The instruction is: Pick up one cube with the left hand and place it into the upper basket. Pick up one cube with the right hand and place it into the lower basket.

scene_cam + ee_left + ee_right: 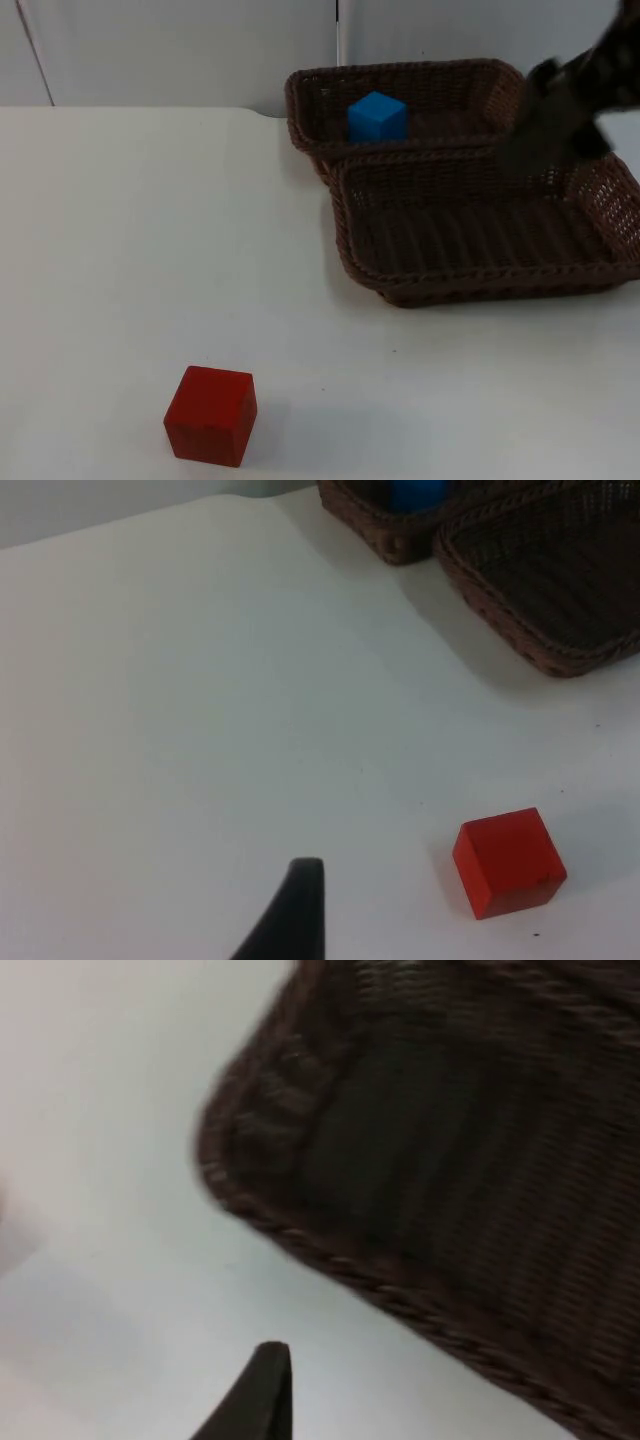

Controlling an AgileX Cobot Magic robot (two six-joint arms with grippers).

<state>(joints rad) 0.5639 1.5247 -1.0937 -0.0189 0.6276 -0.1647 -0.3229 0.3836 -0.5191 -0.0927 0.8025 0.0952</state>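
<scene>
A blue cube [377, 118] sits inside the upper basket [400, 72], the far one of two brown wicker baskets. The lower basket [470, 285] stands just in front of it with nothing in it. A red cube [211, 415] rests on the white table near the front left, well apart from both baskets. My right gripper [540, 135] hangs blurred above the lower basket's far right part, and its wrist view looks down on a basket corner [420, 1160]. My left gripper [295, 910] is over bare table, with the red cube [508, 862] a short way off.
The two baskets touch each other at the back right, by the grey partition wall [180, 50]. White table [150, 230] stretches between the red cube and the baskets. The baskets' near corners [540, 580] show in the left wrist view.
</scene>
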